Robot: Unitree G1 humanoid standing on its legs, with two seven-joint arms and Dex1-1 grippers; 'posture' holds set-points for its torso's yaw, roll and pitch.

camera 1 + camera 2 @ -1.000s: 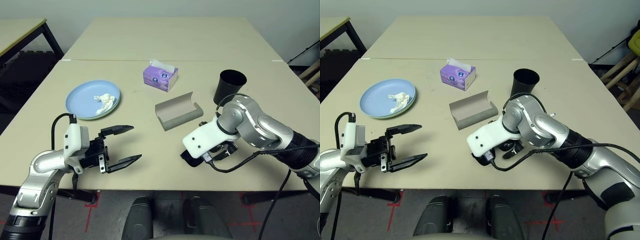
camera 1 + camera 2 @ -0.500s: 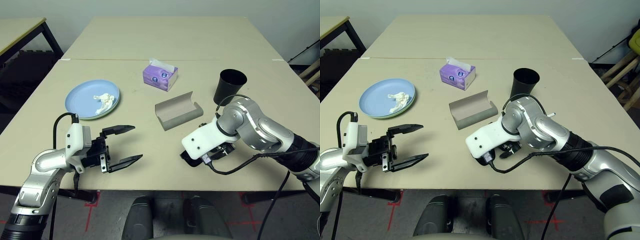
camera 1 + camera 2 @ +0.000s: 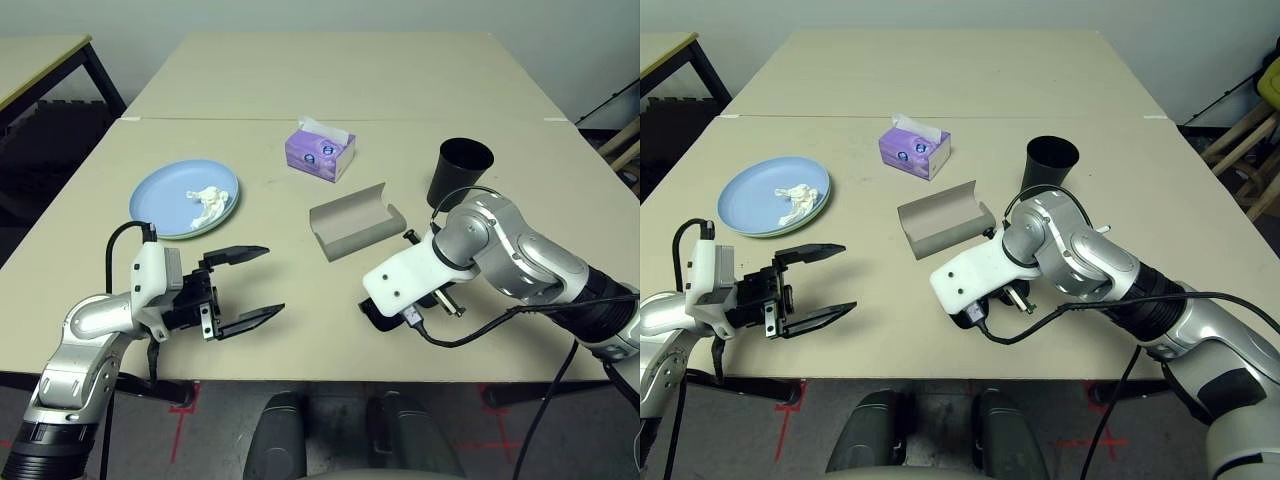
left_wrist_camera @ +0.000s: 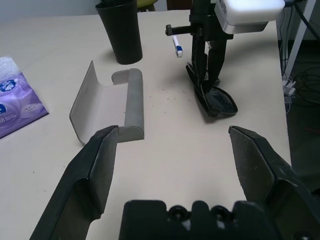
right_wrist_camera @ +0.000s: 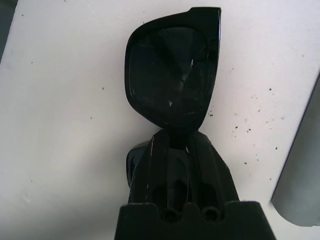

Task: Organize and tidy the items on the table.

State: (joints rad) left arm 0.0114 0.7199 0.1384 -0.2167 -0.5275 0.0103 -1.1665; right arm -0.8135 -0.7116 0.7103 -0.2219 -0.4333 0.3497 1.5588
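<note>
Right hand (image 4: 206,86) clamped on black sunglasses (image 5: 172,82)

plates (image 3: 170,200): far left, tissue (image 3: 207,201) on top
tissue box (image 3: 320,152): behind the glasses case (image 3: 355,222)
cup (image 3: 459,172): right of case
sunglasses (image 4: 216,101): in front of case

Two round plates (image 3: 170,205) are stacked, a blue one on a green one whose edge shows beneath. One crumpled white tissue (image 3: 207,201) lies on them. There is one purple tissue box (image 3: 320,152), one grey glasses case (image 3: 355,222) lying open, one black cup (image 3: 459,173), one pair of black sunglasses (image 5: 172,82), and one white pen (image 4: 176,45) that can be made out. Two grippers are counted: the left gripper (image 3: 248,284) and the right gripper (image 4: 206,86).
</note>
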